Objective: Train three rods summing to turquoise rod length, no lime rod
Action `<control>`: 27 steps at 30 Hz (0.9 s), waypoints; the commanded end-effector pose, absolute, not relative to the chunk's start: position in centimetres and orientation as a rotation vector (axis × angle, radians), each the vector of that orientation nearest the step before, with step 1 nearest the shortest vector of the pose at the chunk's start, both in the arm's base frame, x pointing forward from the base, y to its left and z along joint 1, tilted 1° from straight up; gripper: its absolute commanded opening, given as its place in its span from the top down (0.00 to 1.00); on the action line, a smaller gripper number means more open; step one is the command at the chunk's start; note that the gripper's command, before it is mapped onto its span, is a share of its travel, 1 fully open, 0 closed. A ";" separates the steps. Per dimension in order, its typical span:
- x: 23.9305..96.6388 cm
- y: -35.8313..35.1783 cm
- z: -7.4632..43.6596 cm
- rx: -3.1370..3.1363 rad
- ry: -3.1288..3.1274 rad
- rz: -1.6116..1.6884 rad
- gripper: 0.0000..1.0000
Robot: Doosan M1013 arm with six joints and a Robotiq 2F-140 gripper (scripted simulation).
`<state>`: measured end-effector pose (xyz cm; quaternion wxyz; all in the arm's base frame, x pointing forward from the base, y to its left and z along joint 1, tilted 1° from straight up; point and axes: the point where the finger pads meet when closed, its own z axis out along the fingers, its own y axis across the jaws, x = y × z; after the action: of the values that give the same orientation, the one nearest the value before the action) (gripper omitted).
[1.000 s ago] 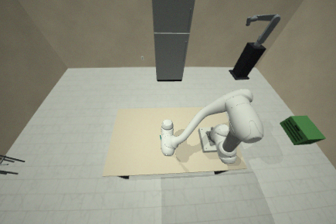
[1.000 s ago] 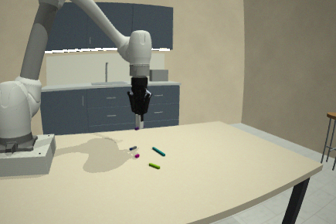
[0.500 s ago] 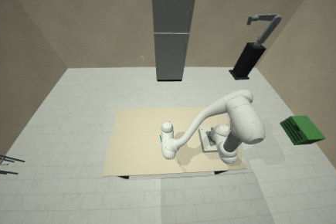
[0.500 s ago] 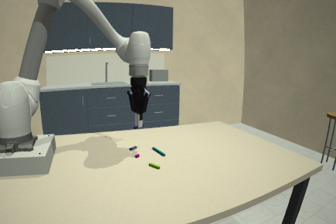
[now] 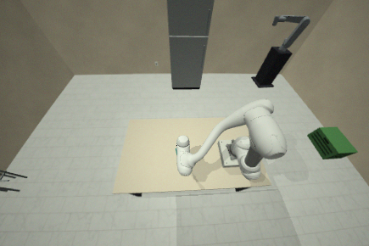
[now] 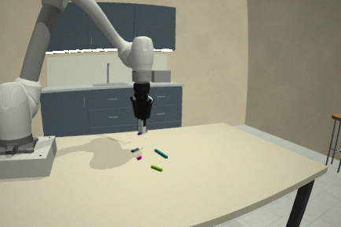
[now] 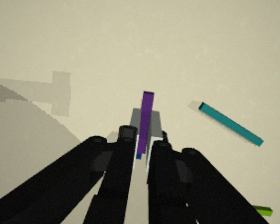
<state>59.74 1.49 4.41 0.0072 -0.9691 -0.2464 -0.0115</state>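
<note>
My gripper (image 6: 143,128) (image 7: 144,122) is shut on the purple rod (image 7: 147,115), which hangs level above the table, pointing out past the fingertips. The turquoise rod (image 6: 161,153) (image 7: 231,124) lies slanted on the table, to the right in the wrist view. A blue rod (image 6: 132,151) (image 7: 139,156) lies with a grey rod (image 6: 136,149) in one short line; in the wrist view the grey one is hidden behind the purple rod and fingers. A magenta rod (image 6: 139,157) lies near them, nearer the exterior camera. It is hidden in the wrist view.
A lime rod (image 6: 157,168) (image 7: 262,210) lies nearer the exterior camera than the turquoise rod. The robot's base block (image 6: 21,164) stands on the table (image 5: 148,178) (image 6: 231,188), left in the exterior view. In the top view the arm covers most rods.
</note>
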 end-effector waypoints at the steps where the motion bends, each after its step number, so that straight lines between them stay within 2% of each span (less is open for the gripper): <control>1: 59.4 1.7 2.6 -3.031 -0.777 -0.027 0.97; 13: 59.5 1.8 -1.6 -3.031 -0.777 -0.027 0.97; 27: 59.5 1.8 -2.0 -3.031 -0.777 -0.027 0.97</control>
<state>59.92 1.52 -1.65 0.0060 -0.9691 -0.2463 -0.0112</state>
